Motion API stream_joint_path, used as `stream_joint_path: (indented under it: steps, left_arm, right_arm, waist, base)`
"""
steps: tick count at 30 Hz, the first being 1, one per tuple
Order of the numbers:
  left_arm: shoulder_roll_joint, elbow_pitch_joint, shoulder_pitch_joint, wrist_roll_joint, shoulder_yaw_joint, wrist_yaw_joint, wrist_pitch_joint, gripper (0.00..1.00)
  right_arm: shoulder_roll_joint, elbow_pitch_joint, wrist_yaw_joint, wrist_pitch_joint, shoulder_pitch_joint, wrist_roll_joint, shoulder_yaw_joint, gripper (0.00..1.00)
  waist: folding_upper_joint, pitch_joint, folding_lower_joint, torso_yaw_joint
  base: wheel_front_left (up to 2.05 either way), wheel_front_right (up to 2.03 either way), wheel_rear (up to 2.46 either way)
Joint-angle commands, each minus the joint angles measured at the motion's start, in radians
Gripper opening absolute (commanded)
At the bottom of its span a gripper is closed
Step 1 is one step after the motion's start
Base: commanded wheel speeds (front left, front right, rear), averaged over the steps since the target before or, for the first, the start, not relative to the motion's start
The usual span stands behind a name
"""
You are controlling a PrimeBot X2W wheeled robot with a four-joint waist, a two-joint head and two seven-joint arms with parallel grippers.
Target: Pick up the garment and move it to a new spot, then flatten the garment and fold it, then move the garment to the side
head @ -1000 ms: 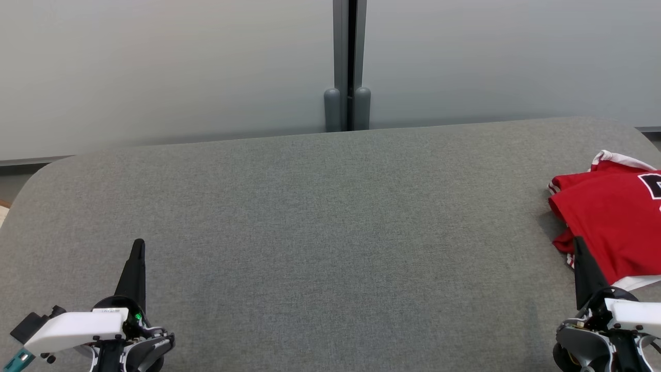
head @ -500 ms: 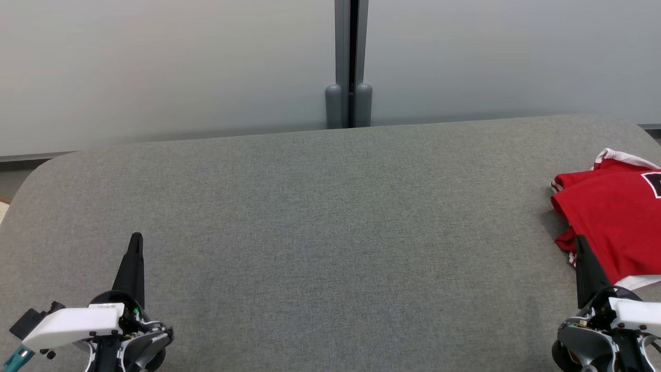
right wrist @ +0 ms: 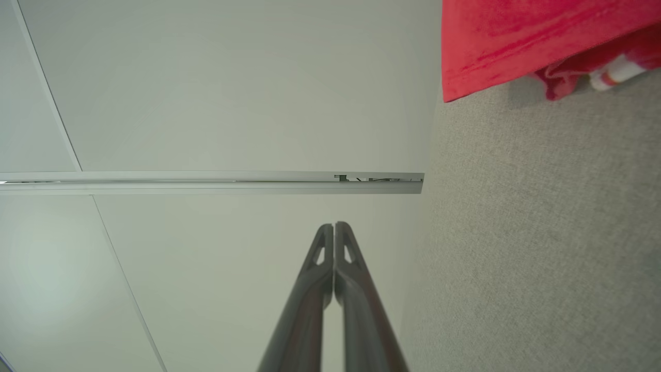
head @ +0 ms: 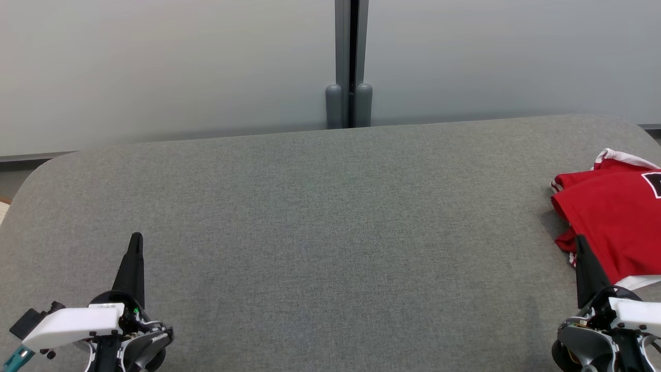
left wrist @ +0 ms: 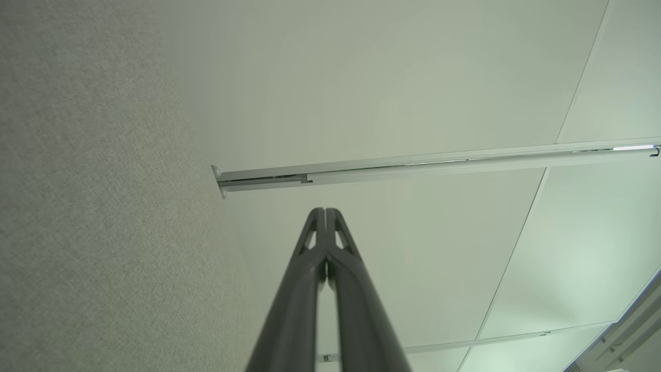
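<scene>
Here's the red garment (head: 614, 227), parked at 3 o'clock on the grey table (head: 330, 232) and running off the picture's right side. It lies in flat layers with white trim showing, so my read is that pickup, flattening and folding are behind us and the move to the side looks done or all but done. How neat the fold is, I can't tell, since part of it is cut off.

Left gripper (head: 136, 238) at 7 o'clock has its 2 fingers pressed together, pinching nothing. Right gripper (head: 579, 242) at 5 o'clock is also pressed together and empty, with its tip just beside the garment's near hem; the right wrist view shows mostly pale wall between them.

There's plenty of room, with the whole middle of the table bare. The far edge at 12 o'clock meets the pale wall (head: 155, 67), corners round off at 10 and 2, and the garment sits near the 3 o'clock edge, so any nudge outward risks a slide.
</scene>
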Motion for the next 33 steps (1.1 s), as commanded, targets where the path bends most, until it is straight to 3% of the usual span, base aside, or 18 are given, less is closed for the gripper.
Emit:
stream_joint_path:
  steps: [1, 33]
  left_arm:
    - [0.002, 0.001, -0.009, -0.001, 0.004, -0.005, 0.004, 0.00]
    - [0.002, 0.000, -0.009, -0.001, 0.004, -0.005, 0.003, 0.00]
  right_arm:
    - [-0.001, -0.004, 0.000, 0.003, -0.009, 0.005, -0.001, 0.00]
    - [-0.001, -0.004, 0.000, 0.002, -0.009, 0.005, 0.000, 0.00]
  waist:
    - [0.0000, 0.000, 0.0000, 0.000]
    - [0.0000, 0.000, 0.0000, 0.000]
  base:
    - [0.00, 0.00, 0.00]
    - [0.00, 0.00, 0.00]
